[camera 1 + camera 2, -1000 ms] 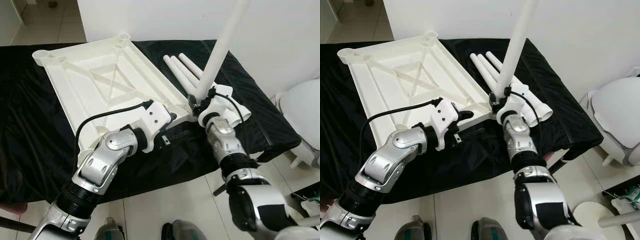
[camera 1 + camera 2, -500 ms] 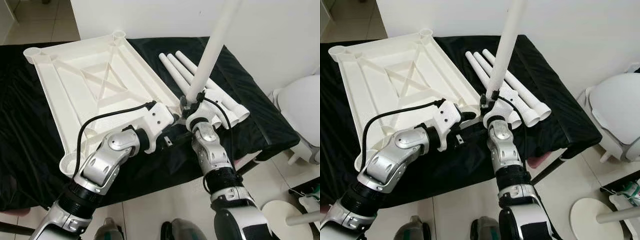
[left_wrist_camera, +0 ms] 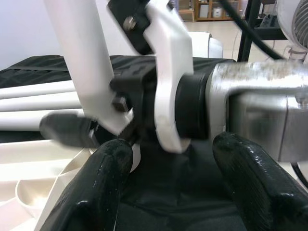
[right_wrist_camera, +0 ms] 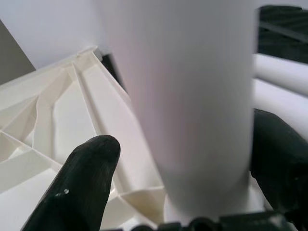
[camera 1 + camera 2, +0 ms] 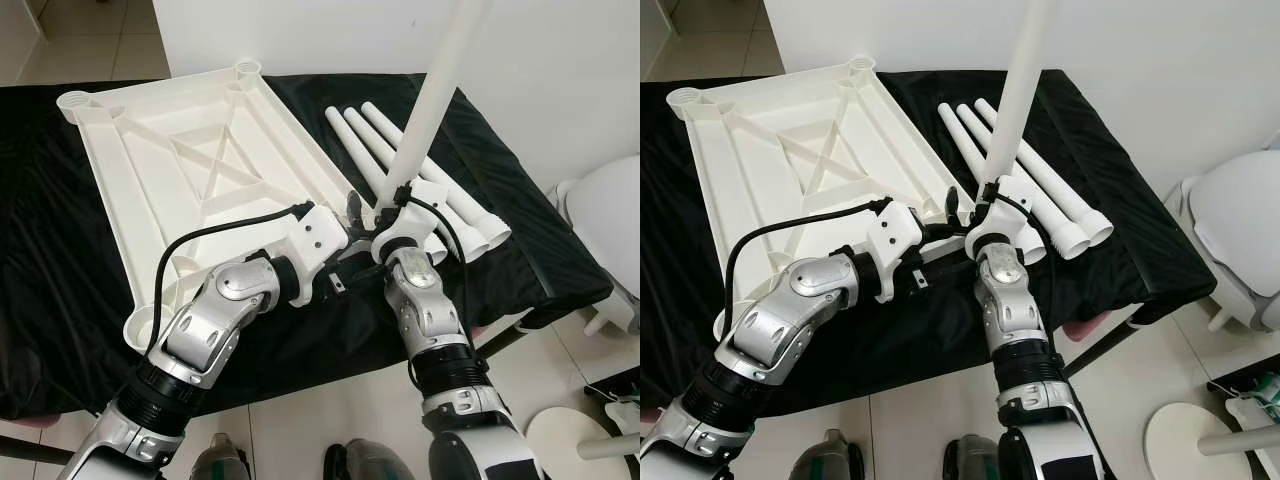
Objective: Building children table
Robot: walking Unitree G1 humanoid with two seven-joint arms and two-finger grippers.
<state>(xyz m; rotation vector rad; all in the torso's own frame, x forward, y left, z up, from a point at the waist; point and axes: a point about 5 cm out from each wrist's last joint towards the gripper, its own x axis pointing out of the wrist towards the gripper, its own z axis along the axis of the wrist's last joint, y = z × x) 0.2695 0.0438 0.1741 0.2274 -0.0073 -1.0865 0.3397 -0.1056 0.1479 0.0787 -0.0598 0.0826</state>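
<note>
Item 1. Table leg (image 5: 432,95), white tube, standing near upright with a slight lean to the right, its lower end at the near right corner of the upturned table top. Judged purpose: stood on end so it can be seated in that corner's socket, though the socket itself is hidden behind the hands.

Item 2. Right hand (image 5: 392,212), its two black fingers (image 4: 82,178) open on either side of the leg close to its lower end. A low grip would give control of the end that must find the socket.

Item 3. Table top (image 5: 175,175), white moulded panel, lying underside up with ribs and a crossed brace showing. Round leg sockets show at its far corners and near left corner; so inverted, the sockets face upward to receive legs.

Item 4. Left hand (image 5: 352,240), fingers (image 3: 103,180) spread wide, holding nothing, just beside the right hand at the same corner. Probably placed to steady the panel or guide the leg.

Item 5. Spare legs (image 5: 400,165), three white tubes, lying side by side to the right of the panel, within reach for later corners.

Item 6. Black cloth (image 5: 50,260), covering the tabletop under all parts, likely to protect the plastic and stop it sliding.
</note>
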